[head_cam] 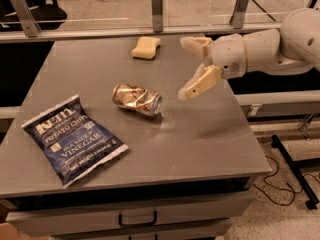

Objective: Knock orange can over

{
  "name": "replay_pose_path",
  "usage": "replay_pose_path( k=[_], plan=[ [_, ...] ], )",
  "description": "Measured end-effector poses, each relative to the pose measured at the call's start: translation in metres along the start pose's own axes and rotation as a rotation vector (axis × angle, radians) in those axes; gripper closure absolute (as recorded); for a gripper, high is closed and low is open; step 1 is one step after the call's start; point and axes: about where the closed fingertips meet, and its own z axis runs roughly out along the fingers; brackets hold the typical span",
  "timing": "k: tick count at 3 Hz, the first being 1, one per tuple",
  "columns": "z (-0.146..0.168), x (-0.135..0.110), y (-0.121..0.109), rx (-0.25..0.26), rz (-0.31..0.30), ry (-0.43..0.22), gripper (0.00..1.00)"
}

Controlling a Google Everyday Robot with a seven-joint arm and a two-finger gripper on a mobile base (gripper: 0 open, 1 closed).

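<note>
**Can lies on its side on the table**

The can (136, 99) lies flat on its side near the middle of the gray table (215, 139). It is not standing up. Its long way runs from the back left to the front right. One round silver end faces the front right, toward the near right corner of the table. The other end faces the back left. The can is shiny orange-gold and looks a bit dented. I cannot tell if there is any drink in it.

A blue chip bag (71, 140) lies flat at the front left of the table. It has white words on it, and one says "VINEGAR". The bag looks shut and a bit puffy, so what is in it is hidden. Its top right corner is near the can but does not touch it.

A drawer (135, 218) sits under the front edge of the table. It is shut and has a dark handle.

A yellow sponge (146, 47) rests at the back of the table, well apart from the can.

The end effector (189, 65) is over the right side of the table, to the right of the can and a little farther back. It does not touch the can. Its two fingers (200, 83) are spread wide apart, and nothing is between them. One finger points left. The other slants down and to the left, toward the table. The white arm (260, 49) comes in from the right.
</note>
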Motion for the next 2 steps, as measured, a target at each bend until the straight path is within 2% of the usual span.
replay_pose_path(
  k=[1, 2],
  plan=[
    [-0.065, -0.009, -0.014, 0.122, -0.075, 0.113, 0.00],
    [-0.141, -0.023, -0.021, 0.319, -0.129, 0.330, 0.00]
  ],
)
